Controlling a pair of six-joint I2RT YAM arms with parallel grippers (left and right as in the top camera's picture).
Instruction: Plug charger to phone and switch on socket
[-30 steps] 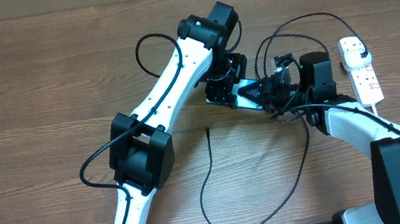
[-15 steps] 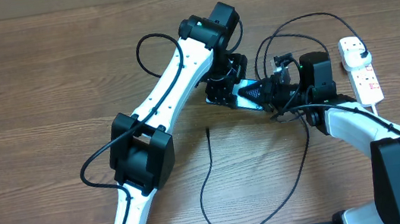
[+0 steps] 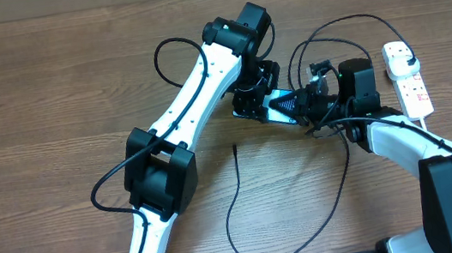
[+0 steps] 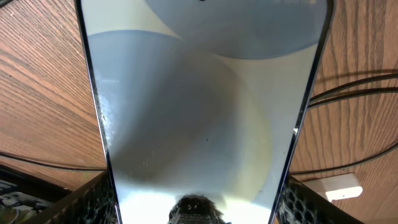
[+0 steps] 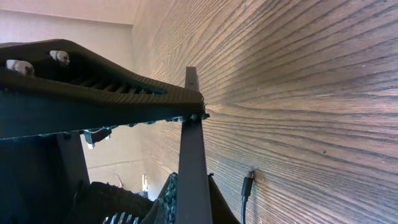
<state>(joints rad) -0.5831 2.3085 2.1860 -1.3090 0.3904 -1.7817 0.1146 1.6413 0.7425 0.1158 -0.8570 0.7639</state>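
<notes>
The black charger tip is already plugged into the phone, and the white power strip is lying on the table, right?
Not quite. The charger tip isn't plugged in. It lies loose on the table, apart from the phone, as the overhead view shows. The white power strip is lying on the table.

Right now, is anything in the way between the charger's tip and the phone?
Nothing visible lies on the wood between the charger tip and the phone. But the phone is crowded: the left gripper flanks its sides, and the right gripper, jaws shut, sits against one end.
</notes>
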